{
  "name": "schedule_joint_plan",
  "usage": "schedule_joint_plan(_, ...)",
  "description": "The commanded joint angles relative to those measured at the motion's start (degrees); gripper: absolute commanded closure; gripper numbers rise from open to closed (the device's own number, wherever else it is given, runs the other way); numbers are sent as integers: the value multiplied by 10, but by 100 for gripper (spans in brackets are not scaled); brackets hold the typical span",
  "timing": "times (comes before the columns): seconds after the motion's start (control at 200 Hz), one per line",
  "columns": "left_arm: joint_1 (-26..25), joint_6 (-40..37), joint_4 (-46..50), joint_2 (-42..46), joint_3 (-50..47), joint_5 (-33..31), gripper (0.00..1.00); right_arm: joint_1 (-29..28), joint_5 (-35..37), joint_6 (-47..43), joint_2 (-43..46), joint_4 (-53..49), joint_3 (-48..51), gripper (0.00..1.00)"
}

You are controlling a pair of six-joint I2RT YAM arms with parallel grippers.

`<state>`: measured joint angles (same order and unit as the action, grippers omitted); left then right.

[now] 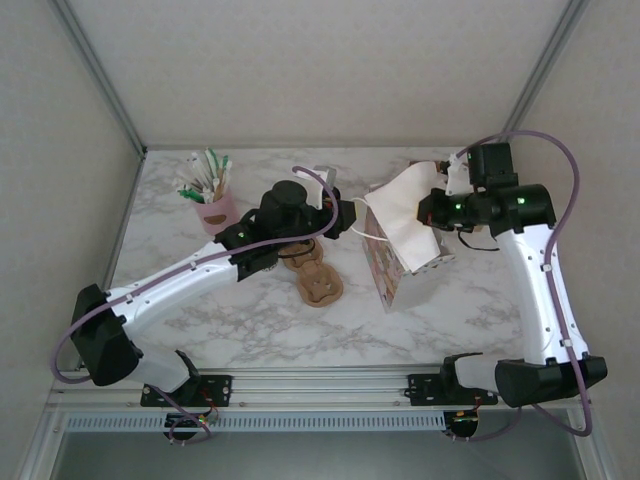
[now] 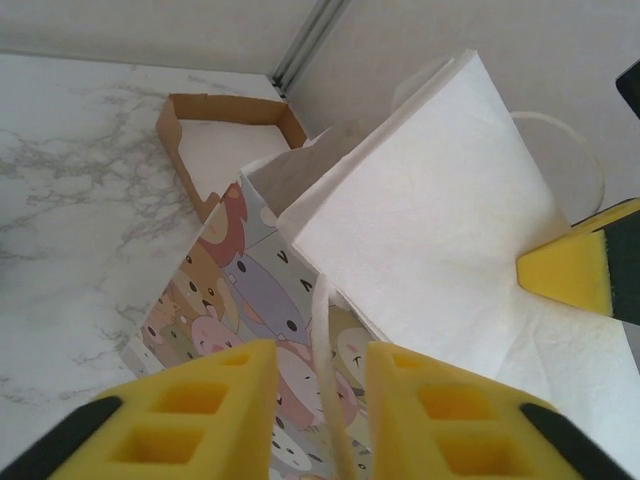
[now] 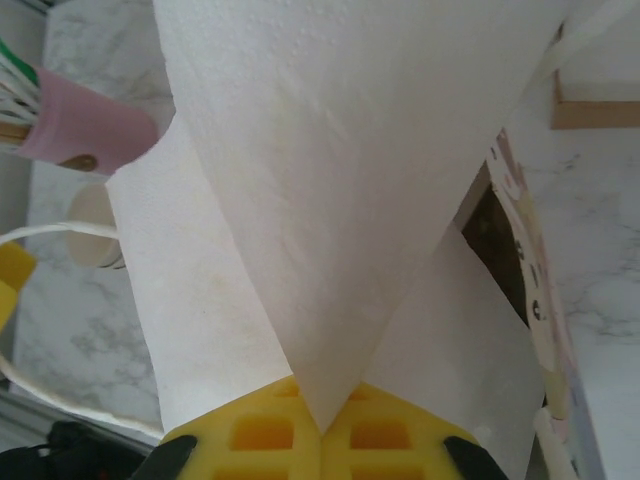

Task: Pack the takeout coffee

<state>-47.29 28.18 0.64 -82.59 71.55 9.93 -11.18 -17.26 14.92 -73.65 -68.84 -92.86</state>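
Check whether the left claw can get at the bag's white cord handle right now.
Probably yes: the handle lies between the parted fingers of the left claw, with nothing in the way.

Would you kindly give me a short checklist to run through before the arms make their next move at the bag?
1. Right gripper shut on the napkin: ok.
2. Bag handle lying between the jaws of the left gripper: ok.
3. Left jaws pinching that handle: not ok, gaps show on both sides.
4. Mouth of the bag open: ok.
5. Coffee cup inside the bag: cannot tell, the napkin hides the interior.
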Motion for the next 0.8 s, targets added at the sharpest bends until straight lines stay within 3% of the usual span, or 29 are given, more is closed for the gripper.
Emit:
schedule_joint_plan(0.0, -5, -3, -5, -6, 4, 9, 77, -16, 74, -10, -9, -15, 1, 100)
schedule_joint_plan(0.175, -5, -5, -4, -5, 5, 8, 84, -53, 146, -8, -29, -22, -4, 100)
schedule_joint_plan(0.541, -5, -9, -4, -1, 7, 4, 85, -137, 274, 5, -88, -39, -4, 100)
schedule_joint_plan(0.791, -5, -12, -4, -2, 12, 6, 84, -158, 296, 13, -117, -27, 29, 100)
